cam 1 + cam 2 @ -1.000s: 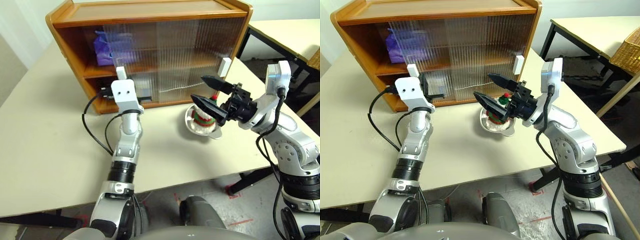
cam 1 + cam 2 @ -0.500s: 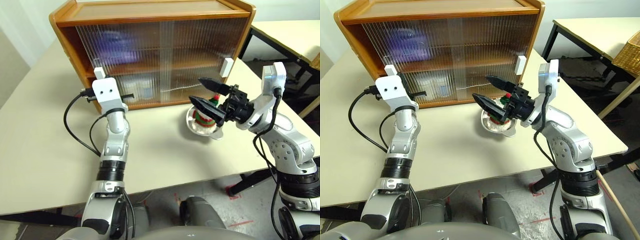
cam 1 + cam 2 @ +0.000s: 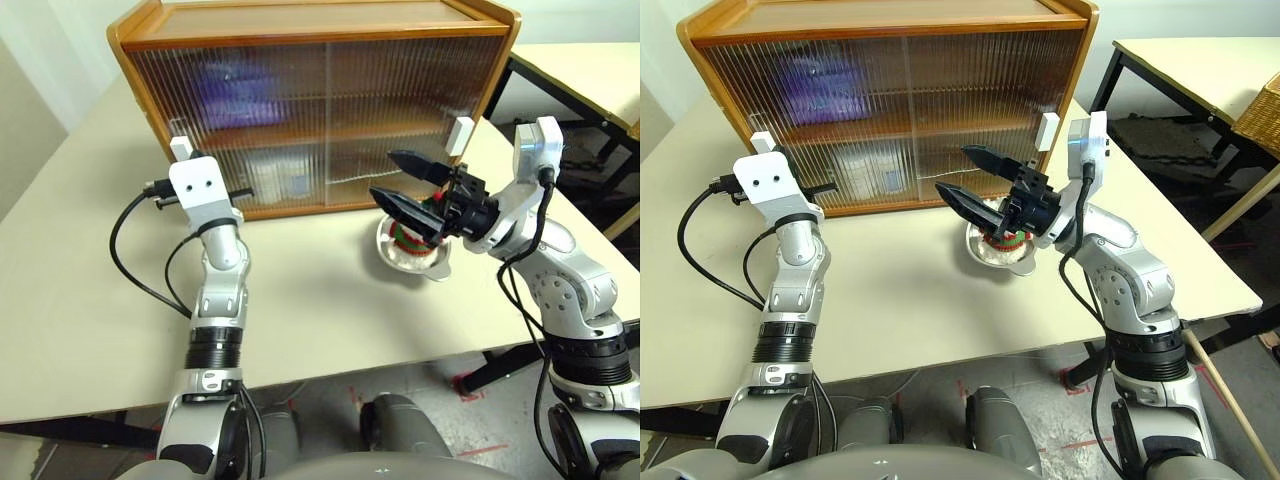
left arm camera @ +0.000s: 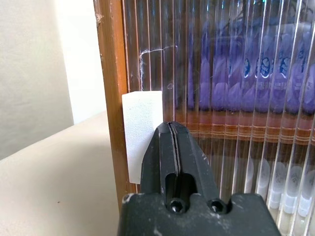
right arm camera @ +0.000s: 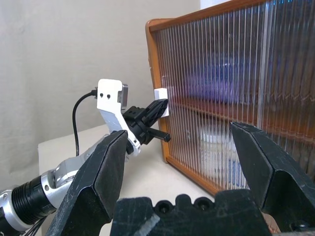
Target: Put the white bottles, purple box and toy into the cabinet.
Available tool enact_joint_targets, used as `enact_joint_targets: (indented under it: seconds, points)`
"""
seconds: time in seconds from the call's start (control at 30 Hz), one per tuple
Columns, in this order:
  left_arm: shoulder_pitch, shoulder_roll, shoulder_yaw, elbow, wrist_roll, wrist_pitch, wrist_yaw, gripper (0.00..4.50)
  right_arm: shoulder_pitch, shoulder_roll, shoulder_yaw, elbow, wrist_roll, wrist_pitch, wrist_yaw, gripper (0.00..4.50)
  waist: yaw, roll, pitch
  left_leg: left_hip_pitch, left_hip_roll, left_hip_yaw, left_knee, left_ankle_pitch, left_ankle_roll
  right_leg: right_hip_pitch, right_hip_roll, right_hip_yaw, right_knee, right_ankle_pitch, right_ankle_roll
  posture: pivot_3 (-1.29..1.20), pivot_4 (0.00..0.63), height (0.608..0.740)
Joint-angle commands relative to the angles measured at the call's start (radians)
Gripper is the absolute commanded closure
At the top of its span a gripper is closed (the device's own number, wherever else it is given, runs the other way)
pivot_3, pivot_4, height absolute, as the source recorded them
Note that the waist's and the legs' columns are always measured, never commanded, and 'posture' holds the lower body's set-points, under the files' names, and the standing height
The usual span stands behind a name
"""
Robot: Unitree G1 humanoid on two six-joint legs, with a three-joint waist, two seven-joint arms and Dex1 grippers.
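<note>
Left door: now slid fully across to the cabinet's [image 3: 320, 105] left end; a second ago that end stood open with the shelf bare to view. Its white handle [image 4: 142, 132] sits against the left side post.
Left pincer [image 4: 172, 147]: fingers pressed together, tip touching the handle (pushing rather than gripping, by the look of it). It has travelled leftward with the door.
Right door: closed too, its handle [image 3: 462, 135] at the right end, so both ribbed panels now cover the front.
Purple box [image 3: 820, 85]: on the upper shelf, left side, a purple blur behind the panel.
White bottles [image 3: 875, 172]: pale shapes on the lower shelf behind the panel; their count cannot be made out through the ribs.
Toy [image 3: 408, 232]: not yet stowed. In its metal bowl [image 3: 412, 260] on the tabletop [image 3: 90, 280], just in front of the cabinet's right half.
Right pincer [image 3: 412, 185]: fingers wide apart, empty, hovering just above the toy; unchanged over the last second.
Task reading: box and bottles appear done; toy remains. With the left side shut, the toy probably needs the right door slid open first.
</note>
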Motion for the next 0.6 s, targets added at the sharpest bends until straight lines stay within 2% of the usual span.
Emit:
enact_joint_targets:
  seconds: [0.03,0.33,0.6]
  points:
    - [0.015,0.001,0.016,-0.015,0.008,0.014,0.016,4.46,-0.005,0.0,0.009,0.008,-0.01,-0.012,0.008,0.0,0.0,0.0,0.0,0.0,0.0,0.0,0.0,0.0,0.0,0.0,0.0,0.0,0.0,0.0,0.0,0.04,0.0,0.74]
    - [0.009,0.014,0.008,-0.006,0.022,0.006,0.008,4.46,-0.001,-0.001,0.003,-0.003,-0.011,-0.006,0.0,0.0,-0.002,0.0,0.0,0.0,0.0,0.0,0.0,0.0,0.0,0.0,0.0,0.0,0.0,0.0,0.0,0.03,0.0,0.74]
    - [0.058,0.016,-0.101,-0.092,-0.059,-0.082,-0.233,4.46,-0.006,-0.002,0.002,0.003,-0.014,-0.009,0.001,0.0,0.001,0.0,0.0,0.0,0.0,0.0,0.0,0.0,0.0,0.0,0.0,0.0,-0.001,0.0,0.0,0.03,0.0,0.74]
